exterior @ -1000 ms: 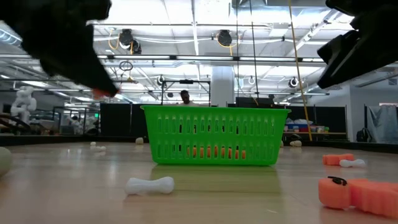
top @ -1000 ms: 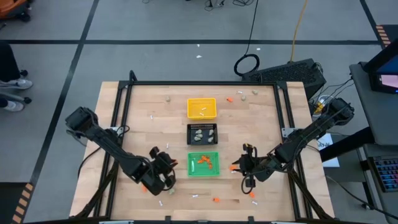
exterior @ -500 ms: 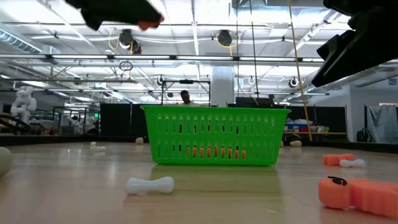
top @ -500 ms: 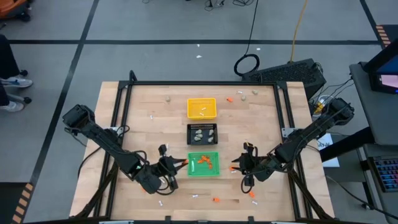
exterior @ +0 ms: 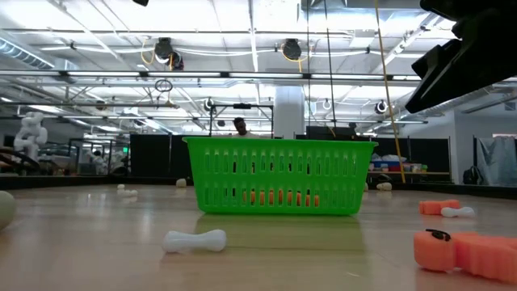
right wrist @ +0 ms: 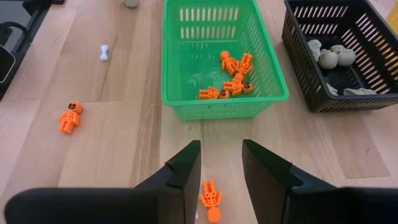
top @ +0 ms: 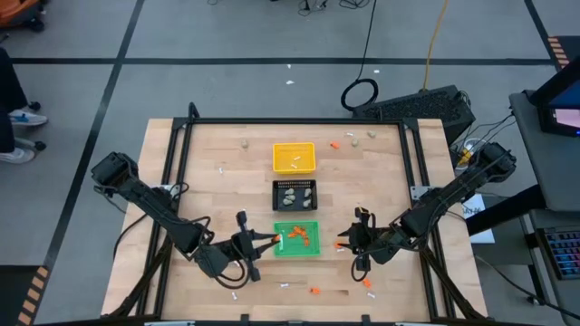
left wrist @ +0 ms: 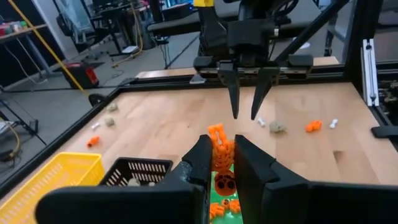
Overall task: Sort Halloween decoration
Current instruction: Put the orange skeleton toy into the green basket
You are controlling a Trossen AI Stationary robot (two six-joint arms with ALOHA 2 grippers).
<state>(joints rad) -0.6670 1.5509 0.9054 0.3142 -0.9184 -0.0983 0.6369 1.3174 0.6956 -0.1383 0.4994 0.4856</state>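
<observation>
In the high view the left gripper [top: 268,238] is hovering at the left edge of the green tray [top: 296,239], low in the middle of the frame. Its fingers [left wrist: 200,163] are pinching an orange skeleton figure [left wrist: 219,151], which is hanging head down between them in the left wrist view, above more orange figures lying in the tray below.

The three trays are sitting in a column at the centre of the wooden table [top: 208,190]: a yellow tray [top: 294,157] at the top holding a white bone, a black tray [top: 294,195] in the middle holding beige-grey lumps [right wrist: 329,57], and the green one at the bottom holding a cluster of orange figures [right wrist: 231,77].

To the right of the green tray the right gripper [top: 348,242] is hanging over the table with its fingers [right wrist: 182,171] spread apart and holding nothing. A loose orange skeleton [right wrist: 210,200] is lying on the wood between and below them in the right wrist view.

Other pieces are lying scattered: a white bone [exterior: 195,240] in front of the green tray in the low view, another orange figure [right wrist: 70,116] at the left of the right wrist view, and a lump [top: 243,143] near the table's upper edge.
</observation>
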